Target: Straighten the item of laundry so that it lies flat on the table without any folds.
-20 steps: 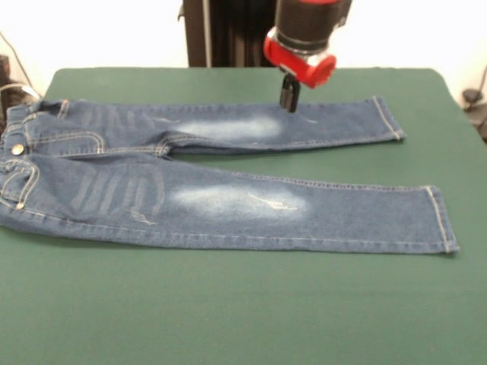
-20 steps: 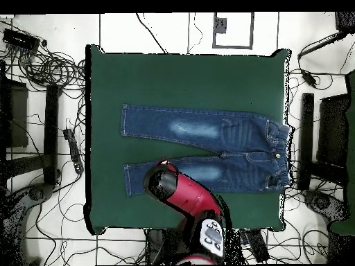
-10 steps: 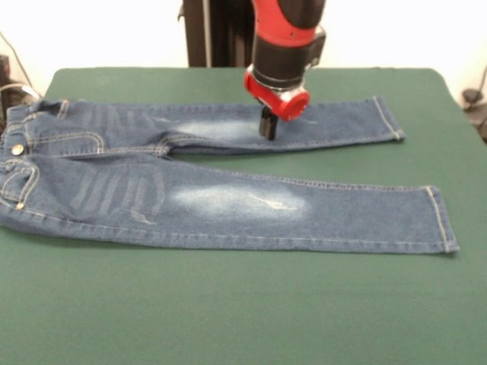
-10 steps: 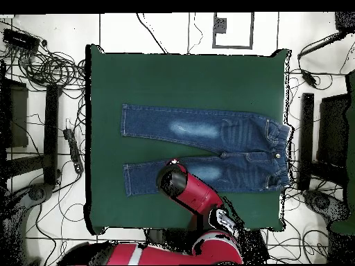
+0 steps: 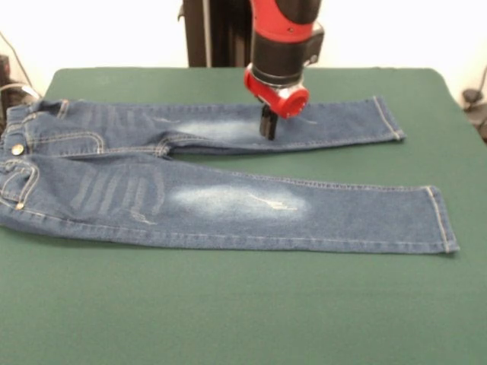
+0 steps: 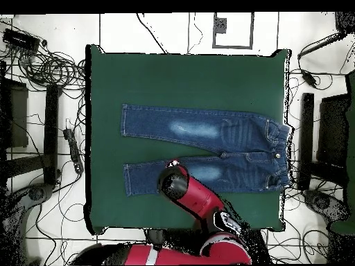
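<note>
Green table, jeans spread flat

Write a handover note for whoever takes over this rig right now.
Tool: low over the far leg of the small blue denim jeans, beside its faded patch; shut.
Jeans: spread across the dark green table, both legs extended, waistband at one table end.
Done: no folds visible; jeans look flat.
Left: probably smoothing the far leg, then lifting the arm clear.
</note>
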{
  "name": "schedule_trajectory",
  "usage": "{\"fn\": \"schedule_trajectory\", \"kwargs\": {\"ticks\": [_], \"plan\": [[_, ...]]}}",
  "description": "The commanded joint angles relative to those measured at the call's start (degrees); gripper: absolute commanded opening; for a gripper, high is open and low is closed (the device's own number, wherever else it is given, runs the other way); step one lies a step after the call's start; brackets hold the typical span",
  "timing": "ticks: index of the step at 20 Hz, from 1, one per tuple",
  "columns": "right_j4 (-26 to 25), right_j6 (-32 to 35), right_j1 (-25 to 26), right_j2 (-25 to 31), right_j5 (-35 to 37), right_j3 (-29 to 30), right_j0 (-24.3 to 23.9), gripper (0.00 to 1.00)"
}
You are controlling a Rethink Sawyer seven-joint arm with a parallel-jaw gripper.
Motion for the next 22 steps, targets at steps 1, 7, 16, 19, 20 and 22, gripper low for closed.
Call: {"fn": "schedule_trajectory", "kwargs": {"ticks": [1,7,16,19,20,22], "plan": [[7.75,21.90,6.18,9.93,-6.80,1.48,5.13,0.00],[11.17,24.17,3.05,10.63,-4.77,4.22,7.27,0.00],[9.60,25.43,-0.49,13.61,-5.04,8.52,4.96,0.00],[6.49,25.49,-0.45,15.19,-8.33,9.66,2.92,0.00],[6.13,25.46,-0.55,15.36,-8.54,9.84,2.66,0.00],[6.16,25.10,-1.13,14.96,-7.99,10.30,2.71,0.00]]}}
